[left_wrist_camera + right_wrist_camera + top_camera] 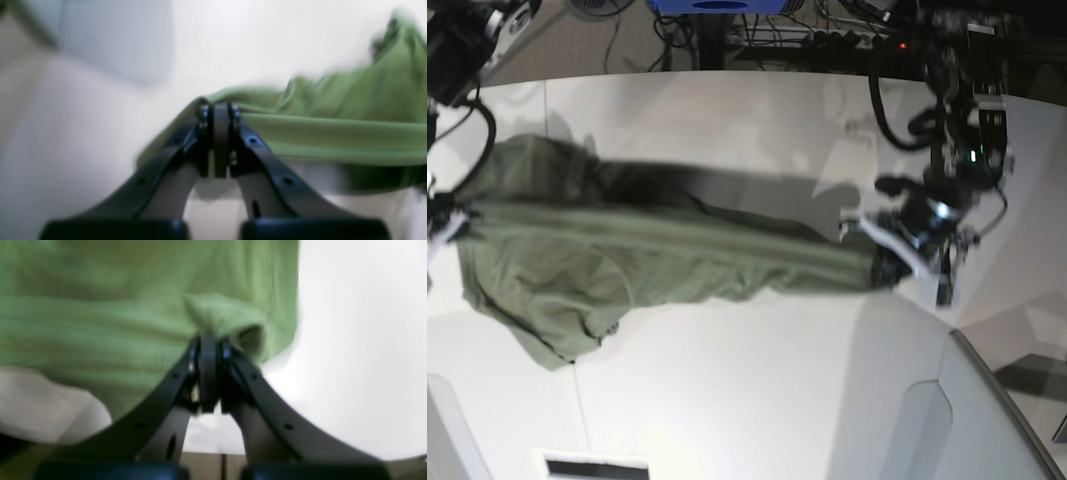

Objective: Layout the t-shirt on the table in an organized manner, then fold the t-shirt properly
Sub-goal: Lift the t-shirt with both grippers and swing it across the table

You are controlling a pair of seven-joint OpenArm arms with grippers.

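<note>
I see the t-shirt (627,255) stretched in a long band across the white desk (757,400), its bulk sagging toward the base view's left. My left gripper (220,113) has its fingers (233,115) pressed together on one end of the cloth. My right gripper (207,343) likewise pinches a bunched fold, fingers (191,353) closed. A grey raised panel (967,420) sits near the desk's corner.

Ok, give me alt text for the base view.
An olive-green t-shirt hangs stretched sideways between two robot arms above a white table. The left gripper pinches one end at the view's right; the right gripper holds the other end at the left edge.
</note>
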